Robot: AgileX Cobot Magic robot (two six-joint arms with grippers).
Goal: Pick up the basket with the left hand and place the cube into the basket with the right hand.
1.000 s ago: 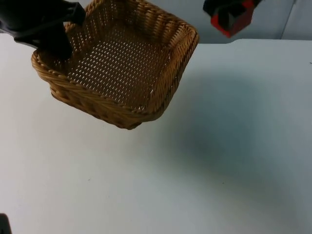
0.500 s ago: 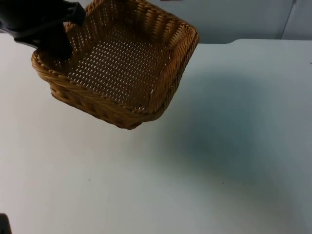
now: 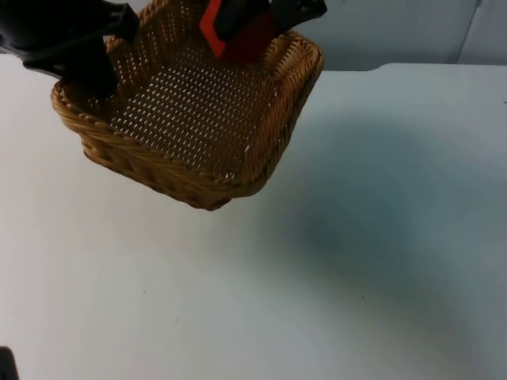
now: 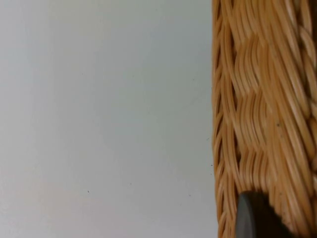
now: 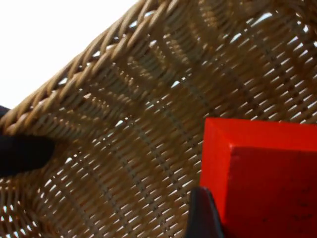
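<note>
Basket, tan wicker, hangs tilted above the white worktop, clamped at its far-left rim by the left hand; the left wrist view shows a black fingertip pressed on the woven outer wall, so that hand is closed on the basket. Right hand is over the basket's far edge, gripping the red cube, which sits above the far wall, not yet on the weave floor. Right wrist view: cube is held against a black finger, with the open-weave basket floor behind it and the left hand's dark fingertip at the rim. Step in hand looks like the drop-in. To do it well: bring the cube inward off the far wall toward the middle of the floor, lower it close to the weave before letting go, since the basket is tilted and a high release could let the cube roll or bounce toward the low near corner. Left hand should hold steady and level if possible. Release only once the cube is inside the rim line.
</note>
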